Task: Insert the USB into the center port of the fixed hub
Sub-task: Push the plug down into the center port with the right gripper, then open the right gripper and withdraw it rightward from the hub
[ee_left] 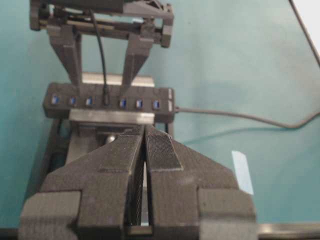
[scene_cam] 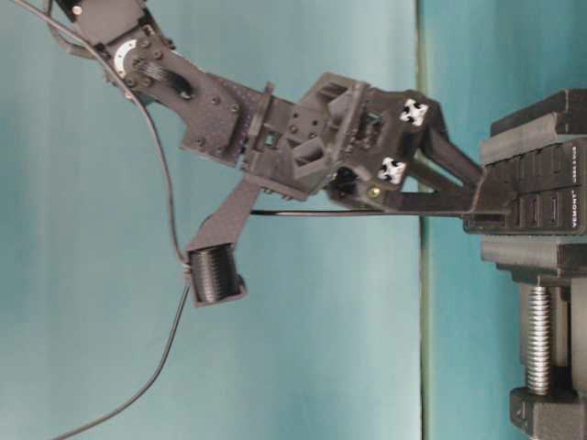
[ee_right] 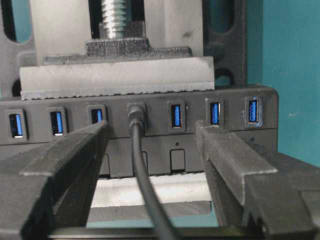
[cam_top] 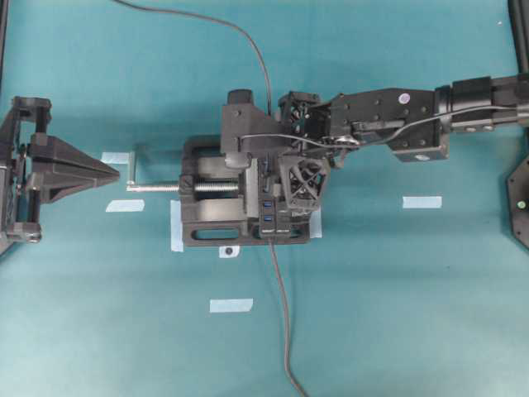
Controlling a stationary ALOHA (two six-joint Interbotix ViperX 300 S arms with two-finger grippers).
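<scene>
overhead exterior: teal table with pale blue tape strips; black vise with silver screw clamping the fixed hub, only a few blue ports visible under the right gripper; left gripper well apart at the left edge, its jaws pressed together. table-level exterior: this view shows the right gripper's fingers reaching the hub's face, a thin cable running level between them, and white lettering on the hub reading "vemont". left wrist: looks over the clenched left fingers at the hub's full row of seven; the usb sits in the center port, the right fingers standing apart on either side of it. right wrist: closest look; the plug is seated in the fourth slot, three blue-tongued ports each side, the released fingers clear of the plug, grey serrated vise jaw above.
</scene>
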